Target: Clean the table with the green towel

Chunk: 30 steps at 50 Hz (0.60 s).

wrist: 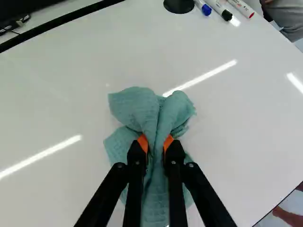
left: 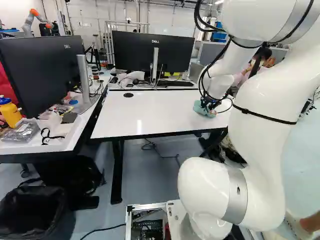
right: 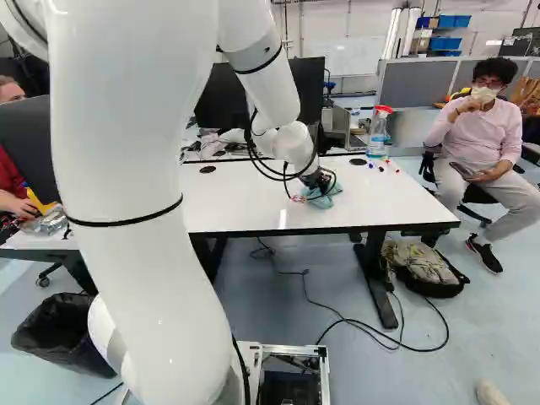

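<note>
On the white worktop [left: 160, 117], towards its right side in the left base view, I have the green towel [wrist: 135, 106]. My jaws are closed on it: in the wrist view the two fingers stand a little apart, and a gathered fold of the cloth is pressed between the orange pads [wrist: 168, 142] from both sides. The rest of the towel lies crumpled on the white surface, ahead of the jaws and also out to both sides of them. My arm [left: 265, 105] reaches forward over the worktop and bends down to the cloth.

Ahead of the towel, and apart from it, I see a black round disc [wrist: 179, 4]. Just beside this disc lie a blue-tipped marker [wrist: 205, 9], a black-tipped marker [wrist: 222, 10] and a red-tipped marker [wrist: 243, 7]. In the right base view a spray bottle [right: 378, 133] with red top is standing near these markers, at the far edge. Another black disc [left: 128, 95] is at the far left part of the worktop in the left base view. Behind the far edge there stand a monitor [left: 150, 52] and, in front of it, a black keyboard [left: 175, 83].
</note>
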Motion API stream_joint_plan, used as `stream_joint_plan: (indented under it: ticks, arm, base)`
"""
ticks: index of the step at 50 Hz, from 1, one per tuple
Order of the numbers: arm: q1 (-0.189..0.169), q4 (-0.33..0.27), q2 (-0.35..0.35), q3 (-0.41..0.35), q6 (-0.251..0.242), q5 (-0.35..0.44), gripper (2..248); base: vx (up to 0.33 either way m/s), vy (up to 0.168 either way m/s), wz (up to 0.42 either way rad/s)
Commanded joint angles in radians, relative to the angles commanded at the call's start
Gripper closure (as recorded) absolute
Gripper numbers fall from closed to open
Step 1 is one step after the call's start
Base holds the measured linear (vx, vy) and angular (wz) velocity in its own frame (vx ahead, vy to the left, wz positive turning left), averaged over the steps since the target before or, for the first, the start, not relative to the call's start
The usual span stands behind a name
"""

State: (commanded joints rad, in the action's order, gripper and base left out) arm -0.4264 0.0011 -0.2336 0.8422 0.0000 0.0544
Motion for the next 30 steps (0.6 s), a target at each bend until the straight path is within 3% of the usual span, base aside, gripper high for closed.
stream_joint_plan:
  ticks: [12, 30]
  arm:
    - [0.035, 0.0, -0.003, 0.003, 0.0, 0.0, 196]
    - [0.046, 0.0, -0.078, 0.094, 0.0, 0.0, 196]
  base:
    - [0.0, 0.0, 0.0]
    - [0.0, 0.0, 0.0]
